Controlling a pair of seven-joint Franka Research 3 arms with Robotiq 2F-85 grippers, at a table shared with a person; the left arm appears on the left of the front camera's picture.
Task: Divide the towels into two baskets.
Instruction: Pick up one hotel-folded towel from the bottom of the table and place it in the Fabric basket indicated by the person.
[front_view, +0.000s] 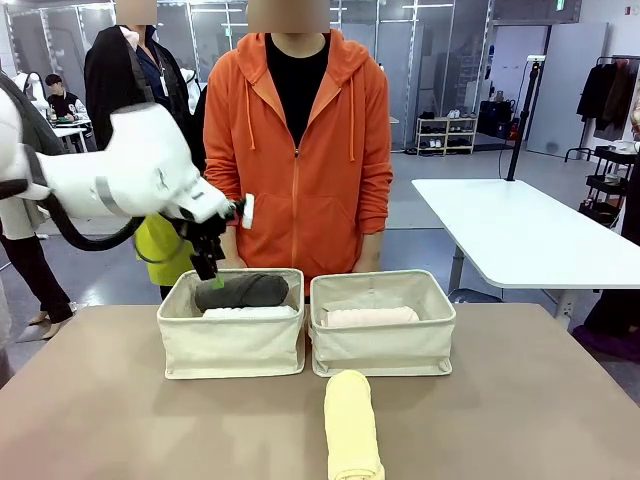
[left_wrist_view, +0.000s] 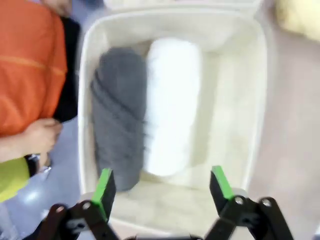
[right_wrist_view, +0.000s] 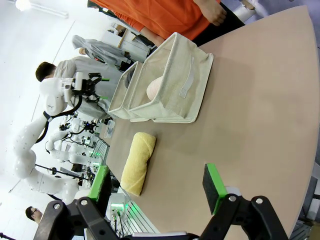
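Front view is where the risk is best judged. The left gripper (front_view: 210, 270) is held with its jaws spread and empty just above the dark grey towel (front_view: 242, 290). That towel lies in the left basket (front_view: 230, 345) beside the white towel (front_view: 250, 312). The pink towel (front_view: 370, 317) lies in the right basket (front_view: 385, 350), and the yellow towel (front_view: 352, 425) lies on the table (front_view: 520, 400) in front of that basket, outside both.

If the left gripper is lifted carelessly, a finger could be caught on the soft far wall and the basket dragged or tipped. The grey roll could also be snagged and pulled loose.

The right gripper (right_wrist_view: 156, 182) is seen with its jaws apart and nothing between them, above the table and well apart from the yellow towel. If that roll is pinched at one end only, it may sag or unroll. If it is nudged instead of gripped, it could be pushed towards the near edge. The right basket could be shoved back when the roll is lowered in.

A hand (left_wrist_view: 42, 135) of the person (front_view: 297, 170) is held close to the left basket and could be brushed.

The near end of the yellow towel is cut off by the lower edge of the front view. Most of the pink and white towels is hidden behind the basket walls. The left wrist view is blurred, but the fingertips are not touching the grey towel
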